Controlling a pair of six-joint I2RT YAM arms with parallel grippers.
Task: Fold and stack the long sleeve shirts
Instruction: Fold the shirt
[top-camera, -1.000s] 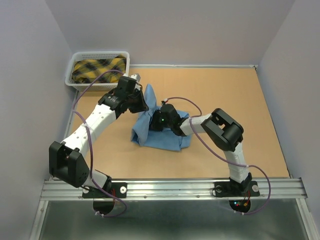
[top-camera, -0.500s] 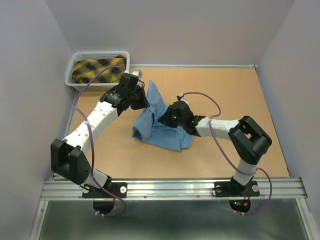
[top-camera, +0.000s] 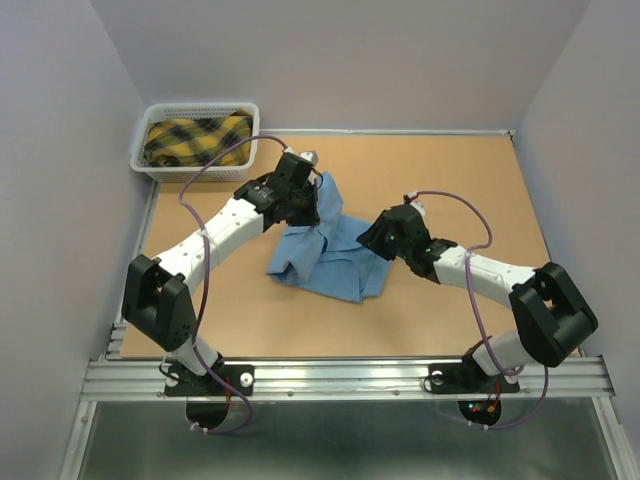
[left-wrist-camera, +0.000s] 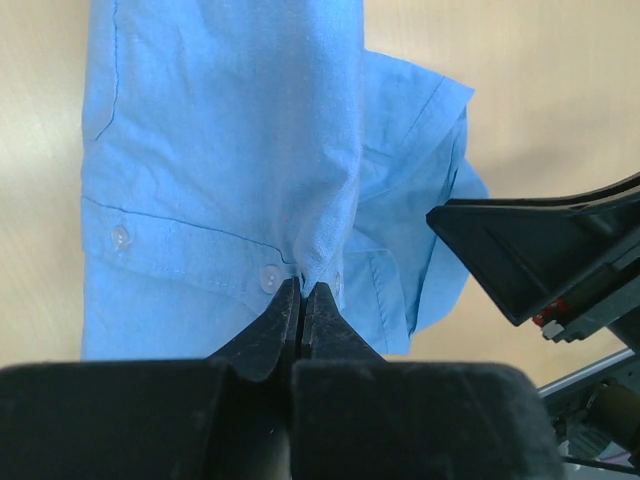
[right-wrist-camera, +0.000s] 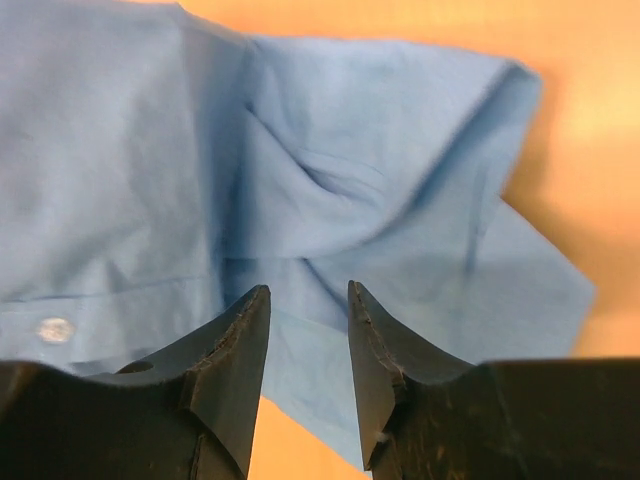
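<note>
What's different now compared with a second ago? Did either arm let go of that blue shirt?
The right end effector opened, let go of the light blue shirt and drew back rightward. The left end effector, still pinching the shirt, carried its fold rightward. The basket stayed put.

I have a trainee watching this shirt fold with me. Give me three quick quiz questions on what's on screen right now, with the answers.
1. True or false: the right gripper is clamped on the light blue shirt.
2. What lies in the white basket? A) a blue shirt B) a yellow and black plaid cloth C) nothing
3. Which gripper is pinching the shirt?

Key:
1. False. Its jaws stand apart with no cloth between them.
2. B.
3. The left gripper, shut on a fold of the shirt.
</note>
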